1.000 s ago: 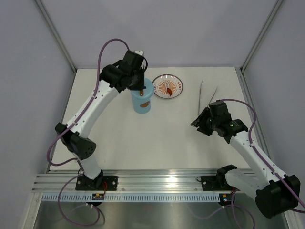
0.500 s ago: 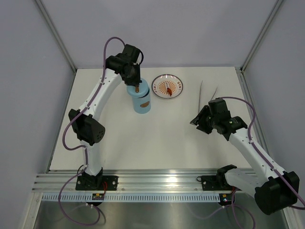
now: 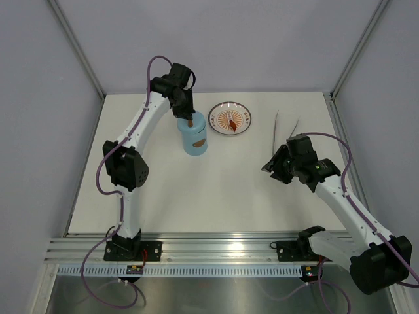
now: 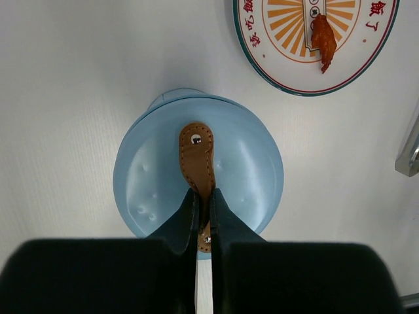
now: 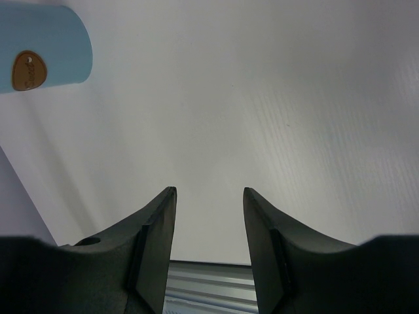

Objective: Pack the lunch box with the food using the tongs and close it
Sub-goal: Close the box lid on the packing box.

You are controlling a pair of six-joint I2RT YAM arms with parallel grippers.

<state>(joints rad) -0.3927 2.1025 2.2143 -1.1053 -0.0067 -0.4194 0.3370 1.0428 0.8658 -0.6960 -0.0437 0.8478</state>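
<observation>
**A:** Where is the lunch box point(image 3: 195, 139)?

**B:** It stands upright at the far left of the table point(image 3: 216, 190), just left of the plate point(image 3: 213, 118). My left gripper point(image 4: 203, 196) is right over it, with its jaws pinched tight on the brown strap point(image 4: 197, 154) of the lid point(image 4: 157, 176). I cannot tell whether the lid is fully seated.

**A:** How will it handle?

**B:** The strap looks soft and bendy, so the lid may swing under it. The lid itself seems to be light, stiff, smooth plastic. The box is tall and probably light, so a sideways tug could tip it, and I would pull straight up.

**A:** And your other hand?

**B:** My right gripper point(image 5: 209, 191) hangs over bare table at the near right, jaws partly apart and holding nothing. The tongs point(image 3: 275, 131) lie flat just beyond it. They are thin, slick metal, best pinched across both arms near the middle. One red-orange food piece point(image 4: 323, 39) lies on the plate.
</observation>
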